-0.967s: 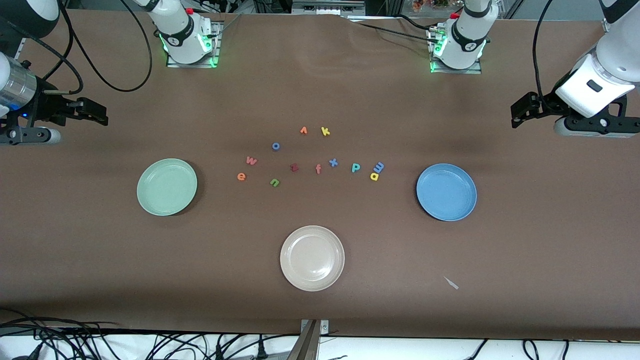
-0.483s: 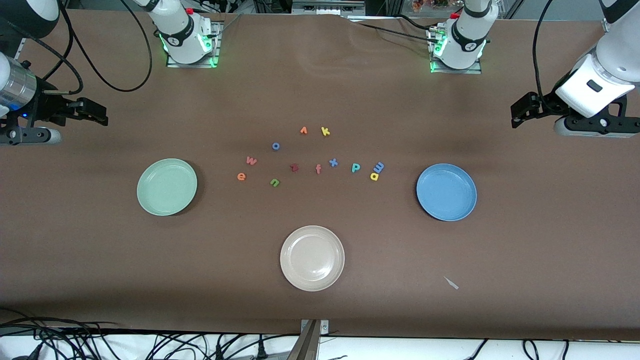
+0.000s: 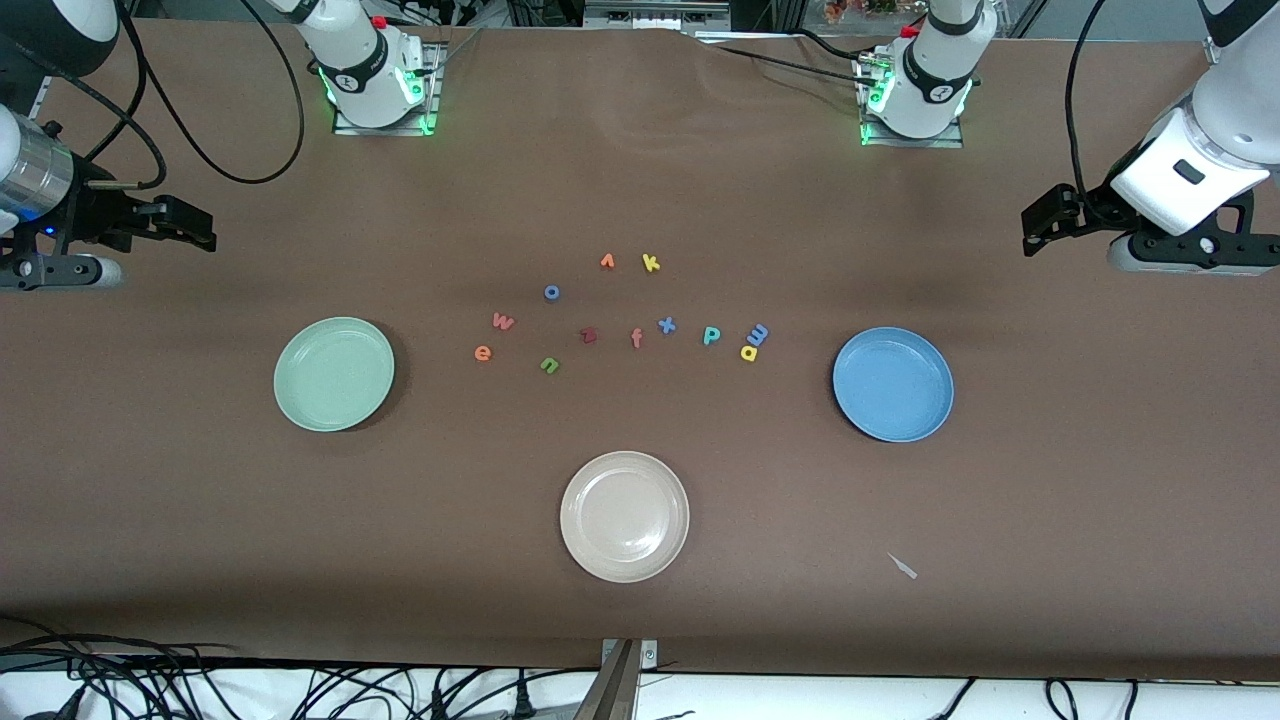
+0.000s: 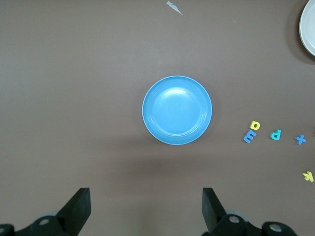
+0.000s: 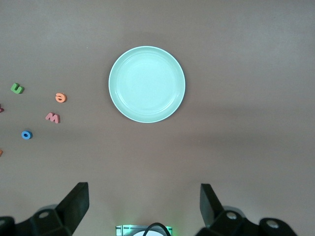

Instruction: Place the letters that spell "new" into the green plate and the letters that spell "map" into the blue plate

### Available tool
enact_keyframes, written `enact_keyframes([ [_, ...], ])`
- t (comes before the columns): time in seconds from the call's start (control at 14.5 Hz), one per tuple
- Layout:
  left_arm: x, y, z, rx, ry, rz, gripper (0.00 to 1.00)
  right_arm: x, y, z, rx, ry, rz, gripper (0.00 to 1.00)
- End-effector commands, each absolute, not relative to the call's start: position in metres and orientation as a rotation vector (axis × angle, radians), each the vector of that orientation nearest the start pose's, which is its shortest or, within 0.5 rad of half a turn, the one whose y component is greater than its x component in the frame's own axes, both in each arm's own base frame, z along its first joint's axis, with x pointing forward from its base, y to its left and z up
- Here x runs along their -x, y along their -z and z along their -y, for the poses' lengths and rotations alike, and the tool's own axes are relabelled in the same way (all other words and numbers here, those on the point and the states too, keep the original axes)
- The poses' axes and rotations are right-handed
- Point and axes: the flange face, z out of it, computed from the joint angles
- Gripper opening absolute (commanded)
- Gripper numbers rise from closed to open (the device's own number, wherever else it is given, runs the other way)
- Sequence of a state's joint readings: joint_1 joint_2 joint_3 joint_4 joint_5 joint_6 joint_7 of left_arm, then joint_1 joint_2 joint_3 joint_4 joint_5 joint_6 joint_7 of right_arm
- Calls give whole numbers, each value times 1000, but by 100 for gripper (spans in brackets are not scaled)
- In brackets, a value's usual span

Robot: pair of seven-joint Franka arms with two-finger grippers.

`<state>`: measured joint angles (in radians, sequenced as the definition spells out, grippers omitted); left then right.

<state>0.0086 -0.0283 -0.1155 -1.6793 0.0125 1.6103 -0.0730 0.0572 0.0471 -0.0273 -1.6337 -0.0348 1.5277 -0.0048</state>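
I see both arms waiting high at the two ends of the worktop (image 3: pixel 640 620), and nothing is sorted yet. The left end effector (image 4: pixel 146 209) hangs over bare worktop near the blue plate (image 3: pixel 893 384), its jaws spread wide and holding nothing; the right end effector (image 5: pixel 144 206) hangs the same way near the green plate (image 3: pixel 334 373).

I think this layout is on purpose: the "e" (image 3: pixel 483 352), "w" (image 3: pixel 503 321) and "n" (image 3: pixel 549 364) lie toward the green plate, while the "m" (image 3: pixel 757 333), "a" (image 3: pixel 748 351) and "p" (image 3: pixel 711 335) lie toward the blue plate, so each arm has a short way.

Only the front view shows the beige plate (image 3: pixel 624 516) whole and all letters together. The wrist views show the open jaws, which the front view does not show clearly.
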Motion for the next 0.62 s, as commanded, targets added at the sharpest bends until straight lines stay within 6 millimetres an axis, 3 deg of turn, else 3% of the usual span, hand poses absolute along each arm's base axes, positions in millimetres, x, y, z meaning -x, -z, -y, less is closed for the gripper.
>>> enact_keyframes([
  [0.0,-547,-597,54,3095,-66,-76,100,-558,-567,-13,3158,-225,40,100],
  [0.55,-546,-597,52,3097,-81,-64,100,-558,-567,-14,3158,-225,42,100],
])
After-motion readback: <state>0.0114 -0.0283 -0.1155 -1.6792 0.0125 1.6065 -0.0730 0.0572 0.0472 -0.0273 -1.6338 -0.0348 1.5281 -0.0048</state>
